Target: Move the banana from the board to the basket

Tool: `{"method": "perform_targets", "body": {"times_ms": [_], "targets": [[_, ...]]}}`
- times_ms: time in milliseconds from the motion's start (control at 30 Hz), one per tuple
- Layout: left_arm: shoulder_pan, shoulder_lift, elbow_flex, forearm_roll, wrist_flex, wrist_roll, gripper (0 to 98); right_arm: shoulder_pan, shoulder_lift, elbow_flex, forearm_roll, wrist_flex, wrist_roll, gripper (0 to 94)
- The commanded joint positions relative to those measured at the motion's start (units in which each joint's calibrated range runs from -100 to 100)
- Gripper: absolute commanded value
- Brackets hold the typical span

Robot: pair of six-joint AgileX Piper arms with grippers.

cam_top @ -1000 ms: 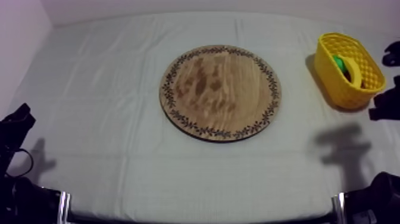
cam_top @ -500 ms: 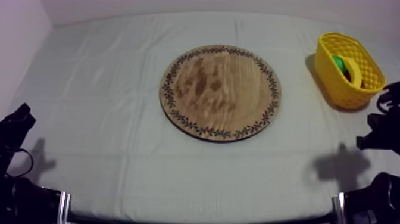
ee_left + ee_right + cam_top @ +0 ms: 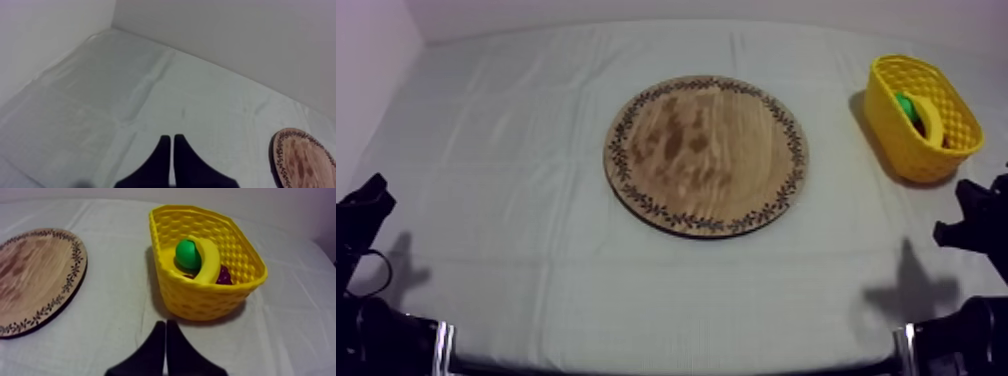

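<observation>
Curved yellow toy banana (image 3: 207,258) lies inside the yellow lattice-walled plastic basket (image 3: 200,300), arched over, one end against the near wall. Basket stands upright at the right side of the grey-white clothed counter (image 3: 516,150). Round wooden board with patterned rim (image 3: 706,155) lies flat mid-counter, well apart from the basket.

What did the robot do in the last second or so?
The right gripper, shut and empty, drew back from beside the yellow basket toward the near edge of the table. The banana in the basket, the bare wooden board and the left gripper stayed put.
</observation>
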Motion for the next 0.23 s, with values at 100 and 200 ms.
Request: {"method": "perform_targets", "body": {"times_ms": [100,200], "targets": [[0.0,0.0,0.0,-0.01,0.0,0.0,0.1,-1.0,-0.1,0.3,0.2,-0.4,1.1,0.4],[0.0,0.0,0.0,-0.01,0.0,0.0,0.1,-1.0,-0.1,0.3,0.3,-0.4,1.5,0.4]]}}
